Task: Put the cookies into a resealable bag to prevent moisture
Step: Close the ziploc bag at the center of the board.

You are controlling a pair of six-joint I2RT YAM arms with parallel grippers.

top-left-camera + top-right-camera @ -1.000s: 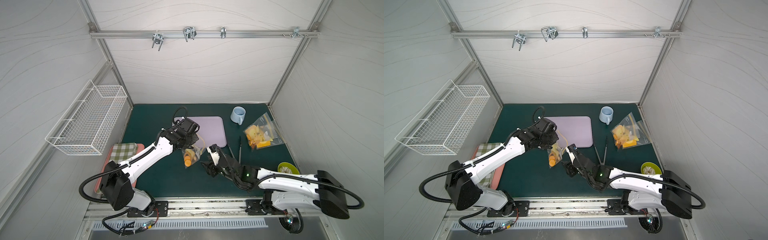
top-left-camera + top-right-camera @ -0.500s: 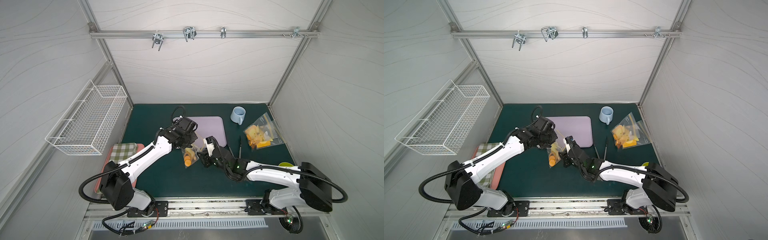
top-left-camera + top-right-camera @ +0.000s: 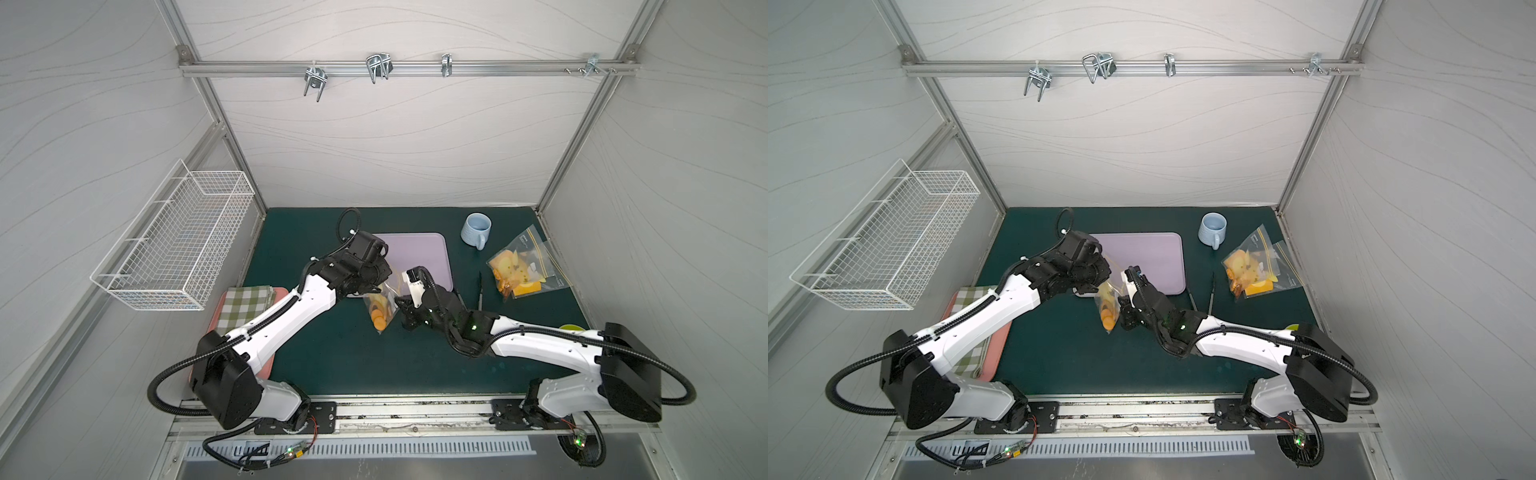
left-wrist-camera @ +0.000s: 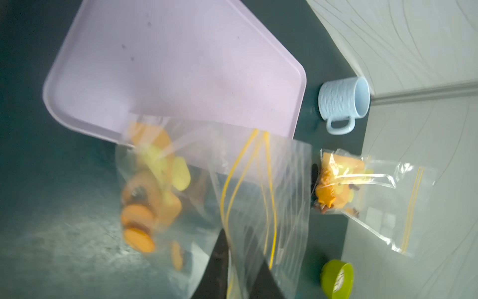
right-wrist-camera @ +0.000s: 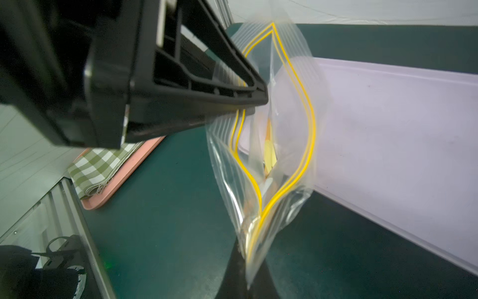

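Observation:
The clear resealable bag (image 3: 380, 305) (image 3: 1108, 307) with yellow zip lines hangs upright over the green mat, its mouth gaping (image 5: 274, 155). Orange round cookies (image 3: 379, 320) (image 4: 138, 217) lie in its bottom. My left gripper (image 3: 384, 282) (image 4: 240, 248) is at the bag's top rim. Its jaws stand slightly apart with the rim film running between them. My right gripper (image 3: 400, 305) (image 5: 248, 274) is shut on the other end of the rim, at the corner where the zip lines meet. The left fingertips (image 5: 263, 95) touch the bag's lip.
Just behind the bag lies a lilac tray (image 3: 419, 257). A blue mug (image 3: 476, 230), a second filled bag (image 3: 519, 270), black tongs (image 3: 480, 291) and a green bowl (image 3: 571, 328) are to the right. A checked cloth (image 3: 245, 303) on a pink tray is on the left.
My right gripper moved in from the front to the bag and shut on its rim corner. My left jaws, shut before, have parted a little.

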